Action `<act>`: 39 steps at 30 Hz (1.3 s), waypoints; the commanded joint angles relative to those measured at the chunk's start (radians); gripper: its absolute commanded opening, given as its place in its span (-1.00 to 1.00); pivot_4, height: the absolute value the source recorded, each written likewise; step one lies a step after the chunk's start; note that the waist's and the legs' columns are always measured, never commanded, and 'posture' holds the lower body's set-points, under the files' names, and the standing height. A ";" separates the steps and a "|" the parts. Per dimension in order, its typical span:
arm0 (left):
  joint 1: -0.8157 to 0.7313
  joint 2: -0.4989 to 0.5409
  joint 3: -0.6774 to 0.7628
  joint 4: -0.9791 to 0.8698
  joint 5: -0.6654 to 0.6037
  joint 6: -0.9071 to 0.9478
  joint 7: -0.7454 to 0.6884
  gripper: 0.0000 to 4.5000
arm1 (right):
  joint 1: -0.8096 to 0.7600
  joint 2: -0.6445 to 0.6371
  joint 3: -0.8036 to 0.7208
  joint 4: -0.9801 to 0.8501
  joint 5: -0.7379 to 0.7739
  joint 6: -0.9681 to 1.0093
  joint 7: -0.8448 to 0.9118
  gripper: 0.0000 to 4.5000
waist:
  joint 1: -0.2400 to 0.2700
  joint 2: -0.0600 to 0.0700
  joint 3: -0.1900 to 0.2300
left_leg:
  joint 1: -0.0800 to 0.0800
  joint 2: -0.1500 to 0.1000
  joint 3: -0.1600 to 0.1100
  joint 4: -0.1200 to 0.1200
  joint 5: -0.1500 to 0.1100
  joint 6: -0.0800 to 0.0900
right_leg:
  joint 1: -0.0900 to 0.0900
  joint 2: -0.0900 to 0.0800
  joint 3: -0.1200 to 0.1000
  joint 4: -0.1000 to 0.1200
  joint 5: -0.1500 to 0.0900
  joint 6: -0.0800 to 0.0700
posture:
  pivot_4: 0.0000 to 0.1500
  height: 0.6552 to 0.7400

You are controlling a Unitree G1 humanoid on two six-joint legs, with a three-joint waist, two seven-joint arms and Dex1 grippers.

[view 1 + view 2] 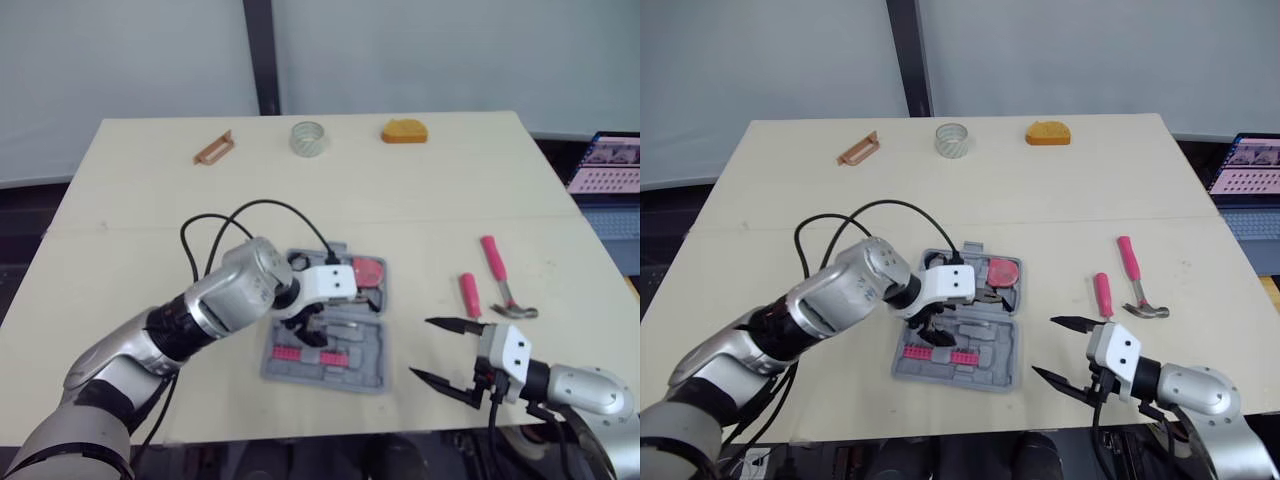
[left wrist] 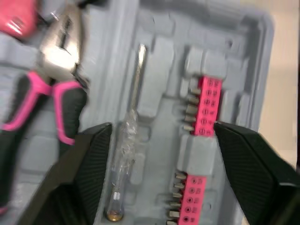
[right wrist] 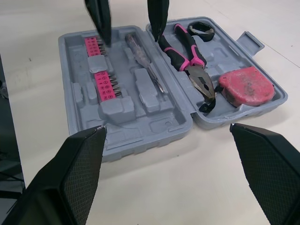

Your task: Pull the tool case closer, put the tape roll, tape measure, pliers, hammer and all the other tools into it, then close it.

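- Left jaws stood wide open and empty, low over the open tool case [image 1: 370, 372], above a screwdriver [image 2: 133, 93] and pink bit strips [image 2: 206, 108].
- The case lay flat near the counter's [image 1: 120, 200] front edge; it also held pliers [image 3: 187, 61] and a red tape measure [image 3: 246, 86].
- Right jaws gaped empty above the counter, just right of the case.
- The hammer [image 1: 500, 275] lay farther right; the tape roll [image 1: 308, 138] sat near the far edge.

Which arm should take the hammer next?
Right. The right tool is open, low over the table's right side, with the hammer lying just ahead of it. The left tool, also open, hangs over the tool case, farther from the hammer.
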 commanded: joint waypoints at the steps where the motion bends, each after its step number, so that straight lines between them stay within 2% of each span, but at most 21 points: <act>1: 0.054 0.011 0.098 -0.042 -0.030 -0.031 0.048 -0.10 | -0.002 0.008 0.001 -0.011 0.005 -0.015 -0.006 1.00 | -0.001 0.000 0.000 | 0.000 0.000 0.000 0.000 0.000 0.000 | 0.000 0.000 0.000 0.000 0.000 0.000 | 1.00 1.00; 3: 0.104 0.018 0.150 -0.046 -0.048 -0.085 0.064 -0.49 | -0.004 0.010 -0.001 -0.010 0.006 -0.015 -0.006 1.00 | -0.002 0.000 0.000 | 0.000 0.000 0.000 0.000 0.000 0.000 | 0.000 0.000 0.000 0.000 0.000 0.000 | 1.00 1.00; 4: 0.133 0.021 0.177 -0.044 -0.052 -0.126 0.076 -0.77 | -0.003 0.009 -0.002 -0.010 0.006 -0.017 -0.005 1.00 | -0.002 0.000 0.000 | 0.000 0.000 0.000 0.000 0.000 0.000 | 0.000 0.000 0.000 0.000 0.000 0.000 | 1.00 1.00; 6: 0.183 0.026 0.222 -0.030 -0.068 -0.214 0.080 -0.91 | -0.002 0.009 -0.004 -0.012 0.007 -0.016 -0.006 1.00 | -0.002 0.000 0.000 | 0.000 0.000 0.000 0.000 0.000 0.000 | 0.000 0.000 0.000 0.000 0.000 0.000 | 1.00 1.00; 11: 0.332 0.002 0.335 0.047 -0.099 -0.506 0.104 -0.91 | 0.003 0.014 -0.010 -0.020 0.014 -0.015 -0.010 1.00 | -0.001 0.000 0.000 | 0.000 0.000 0.000 0.000 0.000 0.000 | 0.000 0.000 0.000 0.000 0.000 0.000 | 1.00 1.00; 15: 0.422 -0.009 0.369 0.141 -0.093 -0.775 0.085 -0.91 | 0.009 0.018 -0.013 -0.028 0.022 -0.014 -0.010 1.00 | -0.001 0.000 0.000 | 0.000 0.000 0.000 0.000 0.000 0.000 | 0.000 0.000 0.000 0.000 0.000 0.000 | 1.00 1.00; 21: 0.451 -0.037 0.367 0.290 -0.048 -0.985 0.098 -0.91 | 0.021 0.017 -0.020 -0.035 0.020 -0.016 -0.010 1.00 | 0.000 0.000 0.000 | 0.000 0.000 0.000 0.000 0.000 0.000 | 0.000 0.000 0.000 0.000 0.000 0.000 | 1.00 1.00; 28: 0.445 -0.075 0.357 0.384 -0.002 -1.072 0.108 -0.91 | 0.033 0.012 -0.031 -0.040 0.020 -0.015 -0.009 1.00 | 0.000 0.000 0.000 | 0.000 0.000 0.000 0.000 0.000 0.000 | 0.000 0.000 -0.001 0.000 0.000 0.000 | 1.00 1.00; 39: 0.466 -0.086 0.336 0.420 0.058 -1.101 0.107 -0.91 | 0.042 0.006 -0.041 -0.047 0.024 -0.008 -0.009 1.00 | -0.002 0.001 0.000 | 0.000 0.000 0.000 0.000 0.000 0.000 | 0.000 0.000 0.000 0.000 0.000 0.000 | 1.00 1.00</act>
